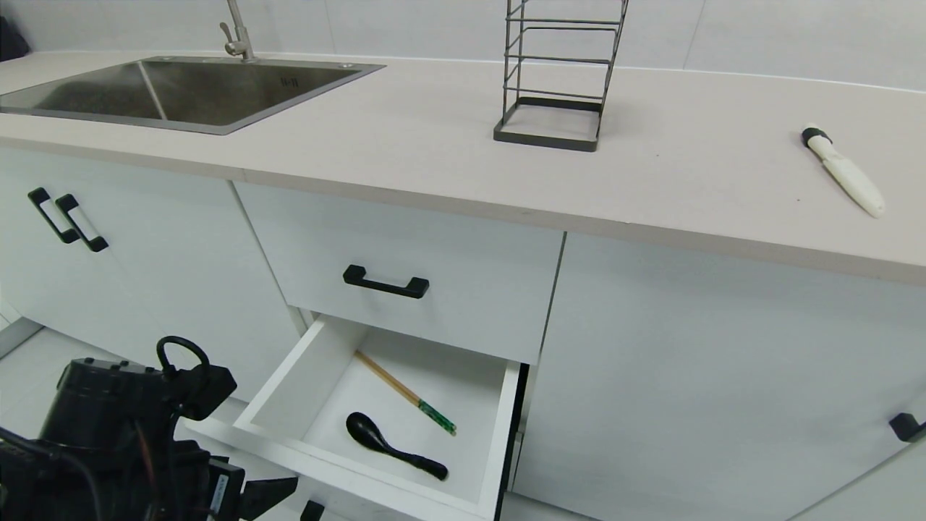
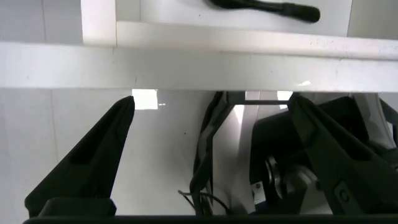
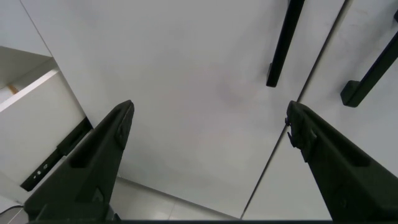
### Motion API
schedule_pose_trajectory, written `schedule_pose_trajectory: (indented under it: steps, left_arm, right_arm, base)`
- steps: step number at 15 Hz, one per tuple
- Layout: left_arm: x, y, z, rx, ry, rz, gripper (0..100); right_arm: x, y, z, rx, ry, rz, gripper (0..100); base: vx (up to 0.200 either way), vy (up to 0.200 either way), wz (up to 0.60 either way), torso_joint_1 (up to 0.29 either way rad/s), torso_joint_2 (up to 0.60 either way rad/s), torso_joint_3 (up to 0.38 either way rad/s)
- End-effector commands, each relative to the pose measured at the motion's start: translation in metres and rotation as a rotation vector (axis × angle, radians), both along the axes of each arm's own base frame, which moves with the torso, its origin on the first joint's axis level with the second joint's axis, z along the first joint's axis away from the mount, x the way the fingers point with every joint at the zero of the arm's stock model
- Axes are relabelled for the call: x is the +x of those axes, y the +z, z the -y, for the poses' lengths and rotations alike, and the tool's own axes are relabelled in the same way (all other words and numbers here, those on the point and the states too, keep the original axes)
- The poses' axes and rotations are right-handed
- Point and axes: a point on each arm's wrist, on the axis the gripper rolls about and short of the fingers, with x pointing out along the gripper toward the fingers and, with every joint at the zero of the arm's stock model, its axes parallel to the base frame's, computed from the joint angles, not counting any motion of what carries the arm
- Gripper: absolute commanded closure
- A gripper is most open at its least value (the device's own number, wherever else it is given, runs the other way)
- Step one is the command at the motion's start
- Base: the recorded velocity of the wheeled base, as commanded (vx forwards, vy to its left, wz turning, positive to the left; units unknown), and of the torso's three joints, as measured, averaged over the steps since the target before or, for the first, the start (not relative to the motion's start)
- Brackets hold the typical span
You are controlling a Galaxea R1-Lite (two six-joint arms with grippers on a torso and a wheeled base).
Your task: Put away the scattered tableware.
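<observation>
The lower drawer [image 1: 288, 376] stands pulled out under the counter. Inside it lie a black spoon [image 1: 394, 447] and a pair of wooden chopsticks [image 1: 405, 393] with green tips. On the counter at the far right rests a white-handled utensil [image 1: 843, 172] with a black cap. My left gripper [image 1: 289, 503] hangs open just below the drawer's front panel [image 2: 199, 68], nothing between its fingers [image 2: 93, 155]; the black spoon [image 2: 267, 7] lies beyond the panel. My right gripper [image 3: 209, 107] is open and empty, facing a white cabinet door [image 3: 205, 93].
A steel sink [image 1: 181, 90] with a tap is set into the counter's left end. A dark wire rack [image 1: 557, 79] stands at the back middle. A shut drawer with a black handle [image 1: 385, 283] sits above the open one. Black door handles [image 3: 283, 43] lie ahead of the right gripper.
</observation>
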Motion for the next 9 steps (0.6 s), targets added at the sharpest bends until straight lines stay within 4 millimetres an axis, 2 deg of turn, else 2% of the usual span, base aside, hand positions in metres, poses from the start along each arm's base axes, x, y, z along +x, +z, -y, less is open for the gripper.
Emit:
schedule_pose_trajectory:
  steps: [1,3,9]
  left_arm:
    - [0.015,-0.009,0.004,0.005,0.000,-0.014,0]
    - [0.026,-0.005,0.006,0.005,0.002,0.018,0]
    - [0.042,-0.001,0.015,-0.006,-0.017,0.058,0]
  right_arm:
    - [0.000,0.000,0.000,0.000,0.001,-0.001,0]
    - [0.000,0.000,0.000,0.000,0.001,-0.001,0]
    - [0.000,0.000,0.000,0.000,0.001,-0.001,0]
  base:
    - [0.000,0.000,0.00,0.000,0.00,0.000]
    - [0.000,0.000,0.00,0.000,0.00,0.000]
    - [0.000,0.000,0.00,0.000,0.00,0.000]
